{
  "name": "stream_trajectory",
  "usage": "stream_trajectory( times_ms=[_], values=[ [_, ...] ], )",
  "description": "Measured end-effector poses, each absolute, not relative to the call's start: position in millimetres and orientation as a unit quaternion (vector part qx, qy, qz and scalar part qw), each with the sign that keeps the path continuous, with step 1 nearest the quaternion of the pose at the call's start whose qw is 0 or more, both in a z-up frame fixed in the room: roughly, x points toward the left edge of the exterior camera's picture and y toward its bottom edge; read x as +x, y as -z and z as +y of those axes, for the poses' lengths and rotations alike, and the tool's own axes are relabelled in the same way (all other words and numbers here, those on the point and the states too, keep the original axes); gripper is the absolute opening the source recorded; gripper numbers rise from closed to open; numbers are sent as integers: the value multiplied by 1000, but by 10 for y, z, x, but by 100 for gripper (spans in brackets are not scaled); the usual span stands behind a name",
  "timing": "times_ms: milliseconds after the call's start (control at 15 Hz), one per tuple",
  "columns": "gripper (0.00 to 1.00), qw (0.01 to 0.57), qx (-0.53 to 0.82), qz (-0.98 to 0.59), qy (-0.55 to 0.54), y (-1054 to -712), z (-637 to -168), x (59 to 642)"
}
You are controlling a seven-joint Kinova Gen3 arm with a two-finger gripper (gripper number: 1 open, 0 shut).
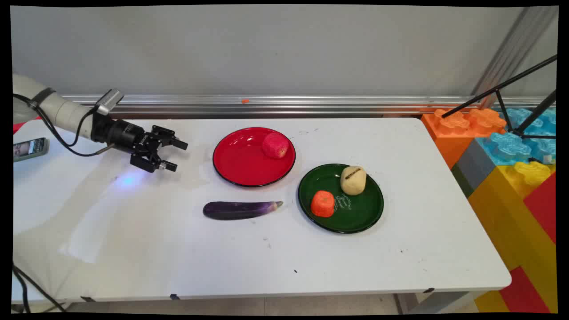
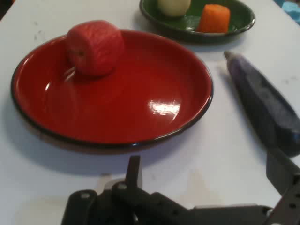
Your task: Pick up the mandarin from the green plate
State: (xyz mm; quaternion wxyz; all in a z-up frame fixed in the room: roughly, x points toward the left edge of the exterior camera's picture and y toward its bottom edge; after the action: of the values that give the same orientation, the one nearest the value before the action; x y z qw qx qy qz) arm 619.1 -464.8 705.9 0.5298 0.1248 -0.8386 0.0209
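The gripper (image 1: 176, 155) hangs over the left part of the counter (image 1: 133, 249), a little above it, and points toward the red plate (image 1: 242, 164). Its fingers (image 1: 180, 144) are spread apart, and nothing is between them. It touches nothing.

The red plate is the nearest thing to it. It sits near the middle of the counter, closer to the back edge. A red apple (image 1: 275, 145) lies on the plate, on the side away from the gripper. In the hand view the red plate (image 2: 154, 117) fills most of the picture and the red apple (image 2: 93, 47) lies on its far left part.

A purple eggplant (image 1: 242, 210) lies flat on the counter, just in front of the red plate and apart from it. No plate is under it.

A green plate (image 1: 355, 218) sits to the right of the red one, a bit closer to the front edge. A potato (image 1: 353, 180) and an orange carrot piece (image 1: 322, 203) lie on it, near each other.

So three foods are on plates, and the eggplant is on the bare counter.

A phone (image 1: 30, 148) lies at the left edge of the counter. Big toy blocks (image 1: 511, 146) stand past the right edge.
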Motion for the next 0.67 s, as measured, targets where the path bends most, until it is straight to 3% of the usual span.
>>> stream_trajectory(
  times_ms=[667],
  values=[
    [100,560,70,-826,-2,-7125,-4656,5710]
  ],
)
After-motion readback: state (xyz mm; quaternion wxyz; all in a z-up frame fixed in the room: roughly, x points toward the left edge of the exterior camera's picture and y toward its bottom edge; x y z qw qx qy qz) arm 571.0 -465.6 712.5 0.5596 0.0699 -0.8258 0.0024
